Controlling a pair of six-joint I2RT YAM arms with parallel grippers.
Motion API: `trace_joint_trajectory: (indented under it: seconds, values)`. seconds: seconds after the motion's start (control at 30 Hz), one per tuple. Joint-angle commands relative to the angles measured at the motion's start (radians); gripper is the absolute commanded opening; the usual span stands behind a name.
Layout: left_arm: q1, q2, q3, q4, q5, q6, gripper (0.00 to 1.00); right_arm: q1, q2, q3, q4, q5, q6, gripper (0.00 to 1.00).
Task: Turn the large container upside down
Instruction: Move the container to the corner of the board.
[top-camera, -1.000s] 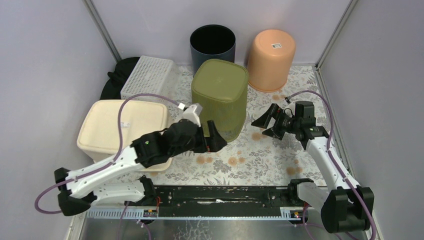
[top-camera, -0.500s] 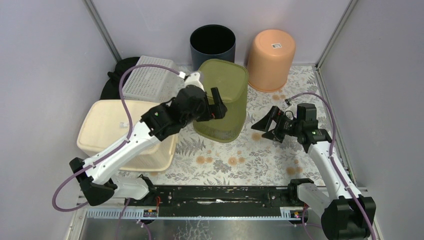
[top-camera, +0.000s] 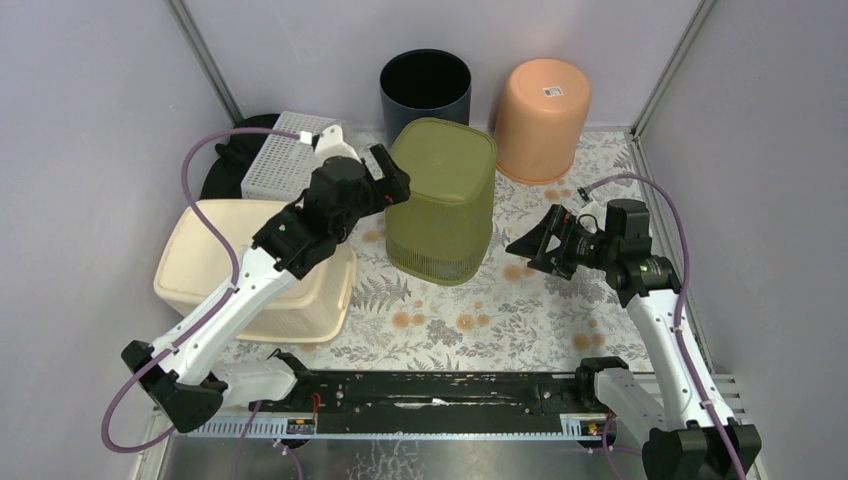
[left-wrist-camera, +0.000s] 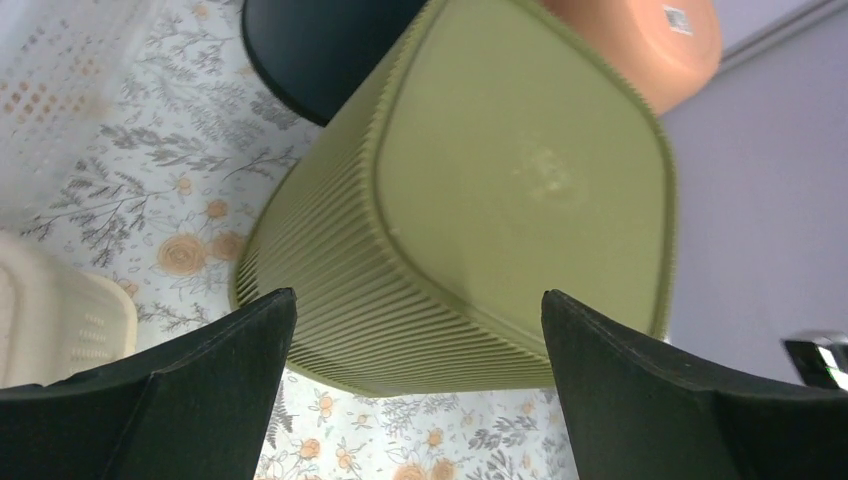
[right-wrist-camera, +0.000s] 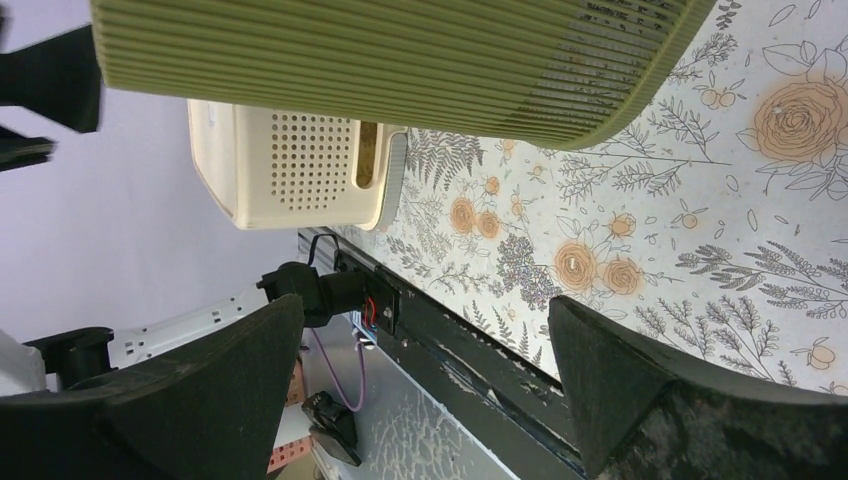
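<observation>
Olive container (top-camera: 441, 200): inverted, flat base up, ribbed walls flaring down to rim on floral surface (top-camera: 520, 320), mid-surface, before black bin (top-camera: 425, 85).
Changed: left hand (top-camera: 383, 180) swung from mid-surface to upper-left side; container barely moved.
Left hand fully spread, empty.
Right hand (top-camera: 533, 245) likewise, apart on right.
Flip looks complete.

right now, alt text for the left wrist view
An olive-green ribbed container stands upside down on a floral mat, its flat base toward the camera, framed by the open left hand. A dark bin and an orange bucket sit behind it.
</observation>
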Motion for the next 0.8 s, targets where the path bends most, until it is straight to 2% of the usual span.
trace_joint_trajectory:
  seconds: [0.0, 0.13, 0.37, 0.53, 0.77]
  values:
    - [0.010, -0.076, -0.205, 0.296, -0.151, -0.033, 1.00, -0.004, -0.053, 0.029, -0.021, -0.022, 0.029, 1.00]
    - [0.010, -0.123, -0.356, 0.454, -0.260, -0.046, 1.00, -0.004, -0.075, 0.032, -0.055, -0.017, 0.032, 1.00]
    - [0.017, -0.107, -0.449, 0.611, -0.362, -0.016, 1.00, -0.004, -0.088, 0.026, -0.077, 0.010, 0.037, 1.00]
    - [0.046, -0.086, -0.487, 0.704, -0.289, -0.001, 1.00, -0.004, -0.095, 0.052, -0.082, 0.031, 0.044, 1.00]
    - [0.071, -0.046, -0.501, 0.742, -0.072, 0.012, 1.00, -0.004, -0.088, 0.099, -0.074, 0.045, 0.060, 1.00]
